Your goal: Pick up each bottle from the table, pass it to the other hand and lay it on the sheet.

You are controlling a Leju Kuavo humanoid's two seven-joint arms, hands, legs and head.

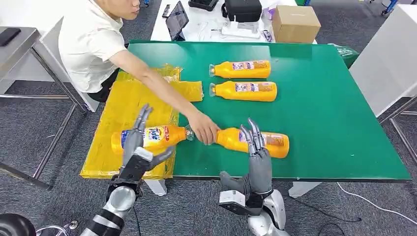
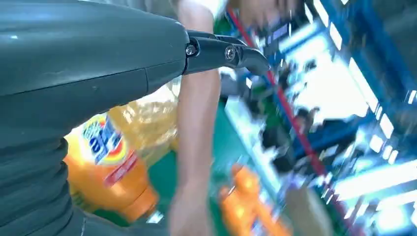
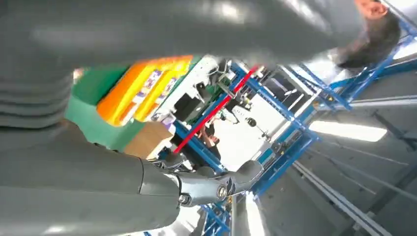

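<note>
A: Left side? 
B: Left hand [image 1: 139, 152], fingers spread and holding nothing, hovers over an orange plastic detergent bottle [image 1: 152, 137] lying on the yellow plastic sheet [image 1: 129, 101].

A: Right? 
B: Right hand [image 1: 256, 150], fingers open and holding nothing, above another orange bottle [image 1: 273, 143] on the green tabletop [image 1: 334, 113]; a person's hand [image 1: 204, 129] grips its neck.

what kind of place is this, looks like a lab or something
Probably a robotics lab or workshop: a green-topped table staged with detergent bottles, a white bench behind carrying a tablet and cardboard box, and blue metal racking.
</note>
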